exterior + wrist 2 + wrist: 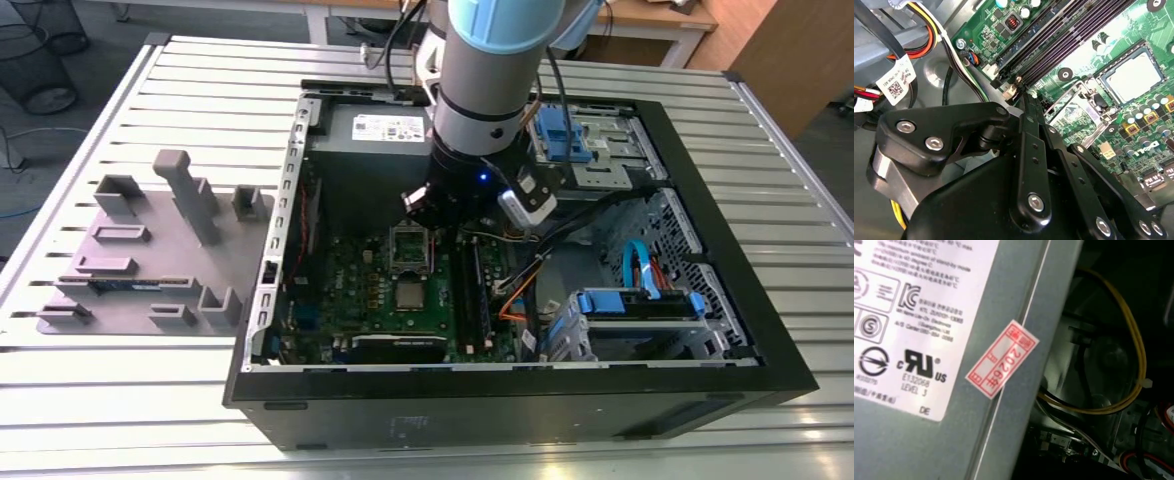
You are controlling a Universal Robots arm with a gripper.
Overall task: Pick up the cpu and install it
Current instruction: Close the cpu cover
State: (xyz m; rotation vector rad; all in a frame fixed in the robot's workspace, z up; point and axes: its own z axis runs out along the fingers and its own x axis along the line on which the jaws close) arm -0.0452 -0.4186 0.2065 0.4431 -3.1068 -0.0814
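The cpu (410,293) is a small silvery square lying flat in its socket on the green motherboard (350,285); in the second wrist view the cpu (1134,77) sits inside the socket's black border. The socket's metal frame (411,247) stands hinged open beside it, and the same frame (1074,107) lies just past my fingertips. My gripper (430,212) hangs inside the case above that frame, apart from the chip. In the second wrist view the gripper (1023,96) has its black fingers drawn together with nothing between them.
The grey power-supply box (380,128) fills the case's far end, close to my wrist (929,365). Yellow and orange cables (1124,390) run beside it. Memory slots (1054,45) lie to one side of the socket. Blue drive bays (638,300) sit at the exterior view's right, a grey parts fixture (147,250) at its left.
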